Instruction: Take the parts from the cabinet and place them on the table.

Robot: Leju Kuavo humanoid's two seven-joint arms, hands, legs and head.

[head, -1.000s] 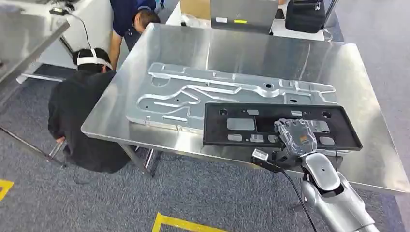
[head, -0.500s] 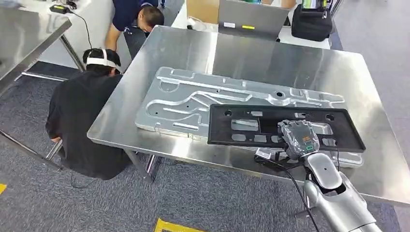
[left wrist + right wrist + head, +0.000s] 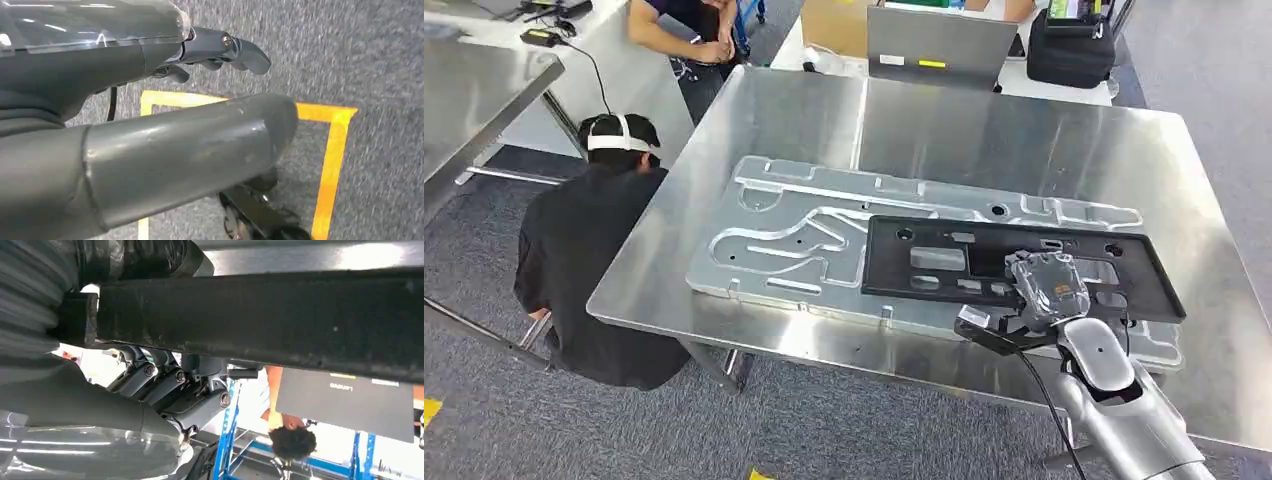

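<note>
A flat black plastic panel [image 3: 984,262] with several cutouts lies over the right part of a large silver metal plate [image 3: 794,235] on the steel table [image 3: 1024,140]. My right hand [image 3: 1046,288] grips the panel at its near edge. In the right wrist view the panel's dark edge [image 3: 280,315] crosses the picture, with the hand's fingers [image 3: 170,385] curled under it. I cannot tell whether the panel rests on the plate or hangs just above it. My left hand [image 3: 190,150] hangs over the grey carpet, holding nothing, its fingers apart.
A person in black with a white headband [image 3: 589,260] crouches at the table's left edge. Another person [image 3: 689,25] stands beyond the far left corner. A laptop [image 3: 929,45] and black bag [image 3: 1069,45] sit behind. A second steel table [image 3: 474,100] stands left.
The whole picture has shifted a little, so the camera moved. My right hand keeps its hold on the black panel over the plate. The far person has straightened up.
</note>
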